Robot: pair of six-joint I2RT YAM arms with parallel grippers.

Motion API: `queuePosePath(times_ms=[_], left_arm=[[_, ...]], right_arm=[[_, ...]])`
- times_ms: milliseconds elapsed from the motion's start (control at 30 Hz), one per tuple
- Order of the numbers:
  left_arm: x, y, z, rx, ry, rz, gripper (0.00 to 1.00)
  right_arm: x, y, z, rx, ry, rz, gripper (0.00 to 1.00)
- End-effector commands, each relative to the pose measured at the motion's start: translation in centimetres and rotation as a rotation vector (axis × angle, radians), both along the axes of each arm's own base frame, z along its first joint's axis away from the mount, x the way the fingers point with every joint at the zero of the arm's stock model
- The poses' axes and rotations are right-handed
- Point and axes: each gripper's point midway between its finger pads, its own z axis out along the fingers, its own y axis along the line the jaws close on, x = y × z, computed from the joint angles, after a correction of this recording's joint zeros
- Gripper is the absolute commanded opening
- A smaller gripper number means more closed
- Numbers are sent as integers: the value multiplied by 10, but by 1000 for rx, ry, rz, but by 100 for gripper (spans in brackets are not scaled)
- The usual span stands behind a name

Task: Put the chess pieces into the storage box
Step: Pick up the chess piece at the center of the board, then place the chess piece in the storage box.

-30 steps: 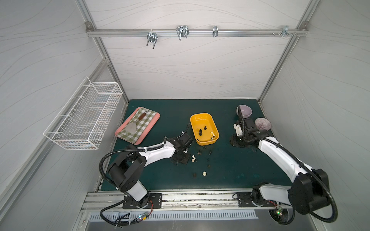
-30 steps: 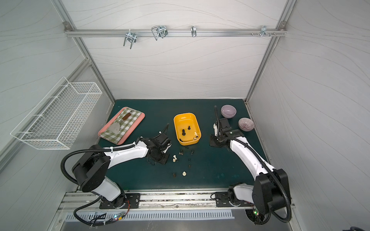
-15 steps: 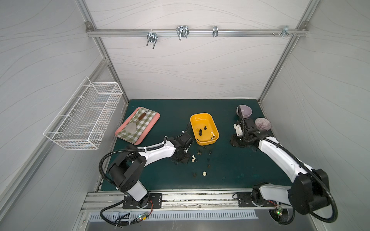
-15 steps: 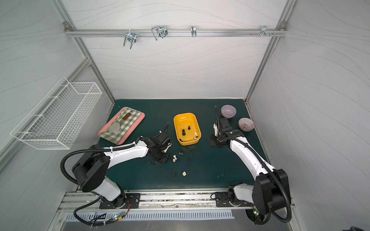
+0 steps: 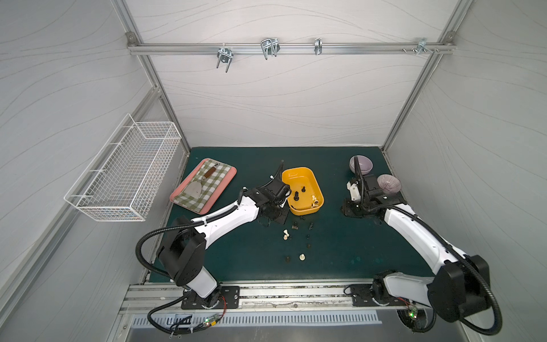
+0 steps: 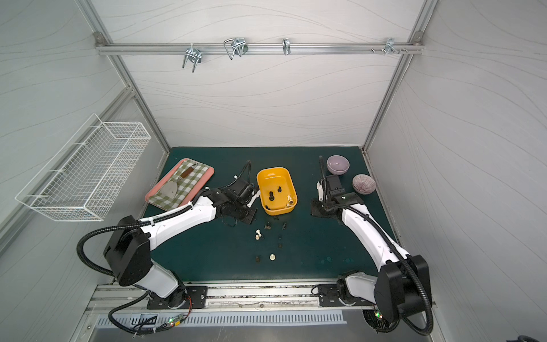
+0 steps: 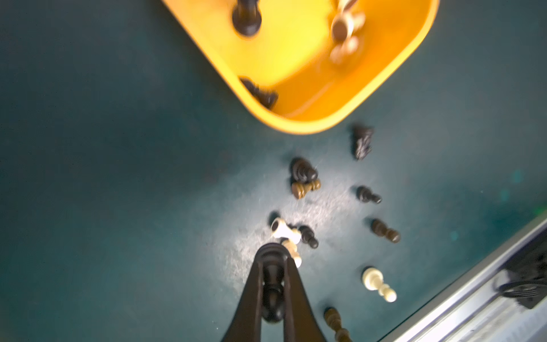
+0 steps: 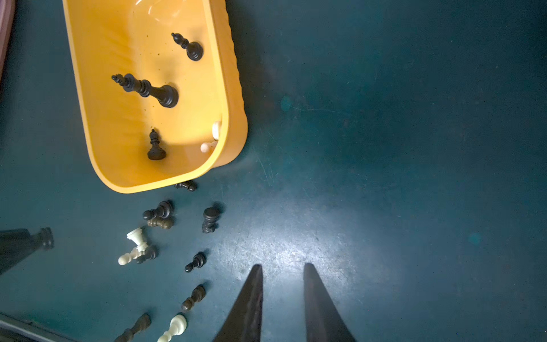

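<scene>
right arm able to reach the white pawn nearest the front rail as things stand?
Likely yes: right gripper is empty, fingers apart, with bare mat between it and the white pawn.

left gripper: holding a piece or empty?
Holding. In the left wrist view the left gripper is shut on a dark chess piece, with a finger pressed against each side. Whether it has been lifted off the mat, I cannot tell.

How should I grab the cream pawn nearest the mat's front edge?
Come straight down and pinch the cream pawn around its narrow neck under the head. It looks upright, and the dark piece beside it stands apart, leaving finger room.
</scene>
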Motion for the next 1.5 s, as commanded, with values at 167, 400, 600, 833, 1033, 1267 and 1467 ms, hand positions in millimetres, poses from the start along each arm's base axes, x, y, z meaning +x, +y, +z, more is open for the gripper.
queuePosePath(times_ms=[167,400,600,833,1033,1267,1467], left_arm=[[62,-21,34,-48,-96,-21,10],[101,-35,33,-39,-114,-29,10],[131,-43,28,-38,-126,-4,10],[153,-53,15,-16,-125,-15,10],[169,-58,7,-15,-132,4,11],[181,-64,-6,-11,-115,-4,11],[185,-67,-17,-4,-107,-4,12]], right_arm=[[-12,-3,5,18,0,-10,26],[-16,-5,9,27,-8,-18,26],[-20,-7,10,26,-12,-22,26],[-24,-7,10,30,-12,-22,26],[-26,-8,11,33,-12,-24,26],[-27,-9,10,32,-11,-28,26],[-28,-8,9,34,-7,-29,26]])
